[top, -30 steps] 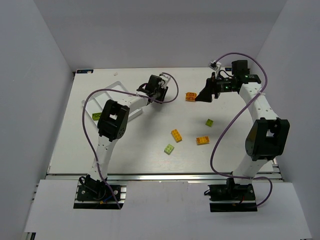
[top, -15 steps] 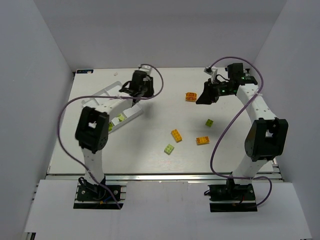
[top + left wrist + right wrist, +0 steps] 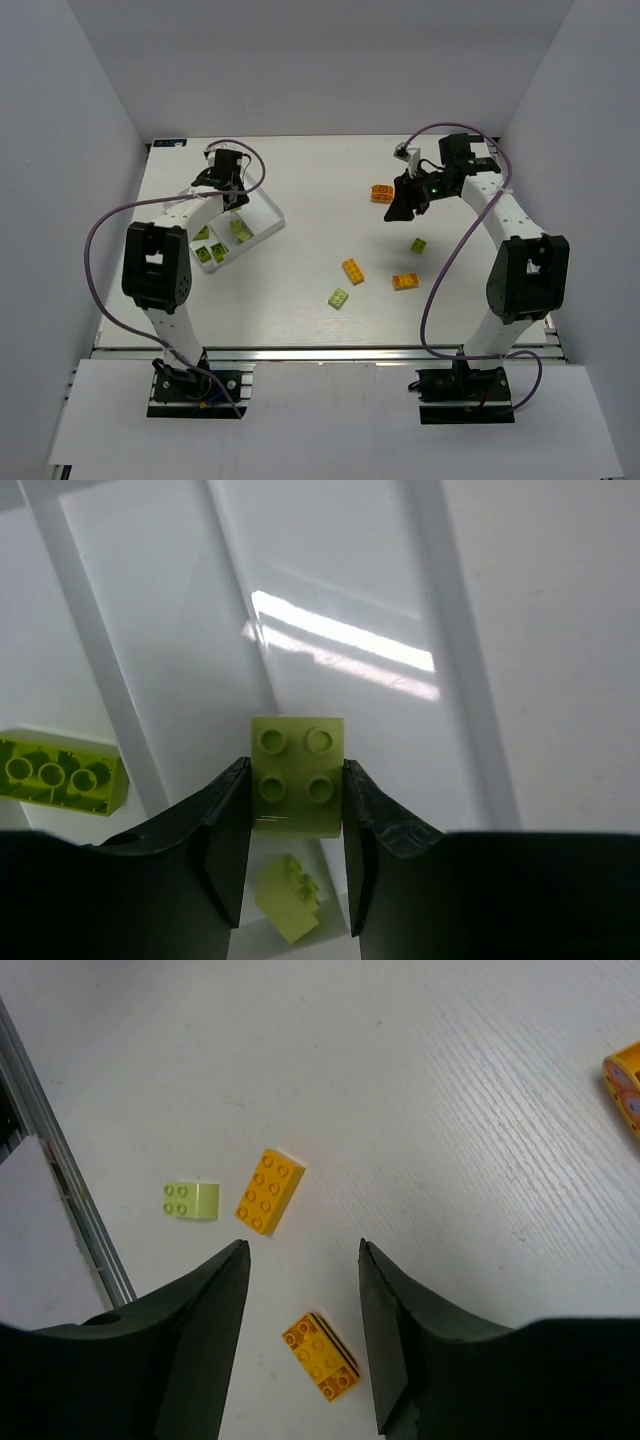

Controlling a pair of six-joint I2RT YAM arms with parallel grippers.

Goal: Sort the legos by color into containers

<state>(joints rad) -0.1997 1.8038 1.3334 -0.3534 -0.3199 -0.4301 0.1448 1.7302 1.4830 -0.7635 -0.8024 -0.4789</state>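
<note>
Left wrist view: our left gripper [image 3: 296, 785] was clamped on a lime lego [image 3: 297, 748] by its smooth sides, above the tray [image 3: 340, 580]. We'd guess light, stiff, slick. Our right gripper [image 3: 300, 1250] hung open, orange lego [image 3: 320, 1356] at its 6 o'clock.

Orange brick [image 3: 626, 1088] runs off the right wrist view's right edge. In the left wrist view, the long lime brick [image 3: 60, 771] is clipped at the left, and the tray [image 3: 440, 630] spills past the top edge.
</note>
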